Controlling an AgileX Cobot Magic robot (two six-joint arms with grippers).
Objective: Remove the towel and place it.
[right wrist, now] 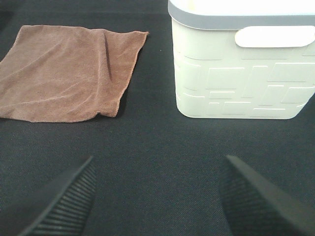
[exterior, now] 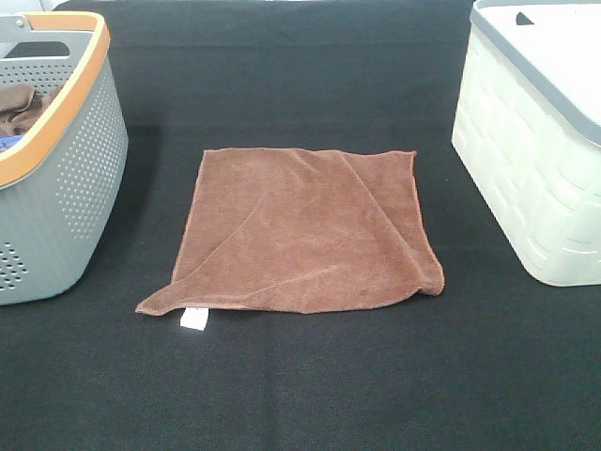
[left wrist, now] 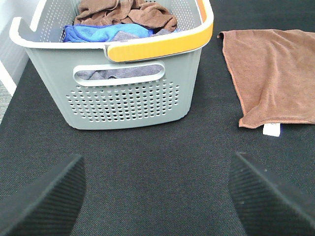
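The reddish-brown towel (exterior: 305, 230) lies spread on the black tabletop in the middle, with a small white tag (exterior: 192, 319) at its near left corner. It also shows in the left wrist view (left wrist: 275, 73) and the right wrist view (right wrist: 69, 71). No arm shows in the exterior high view. My left gripper (left wrist: 157, 196) is open and empty, well above the table in front of the grey basket (left wrist: 123, 103). My right gripper (right wrist: 157, 196) is open and empty, in front of the white basket (right wrist: 241, 73).
The grey perforated basket with an orange rim (exterior: 80, 169) stands at the left and holds a second brown cloth (left wrist: 128, 12), a blue cloth (left wrist: 98, 33) and a grey one. The white basket with a grey rim (exterior: 526, 178) stands at the right.
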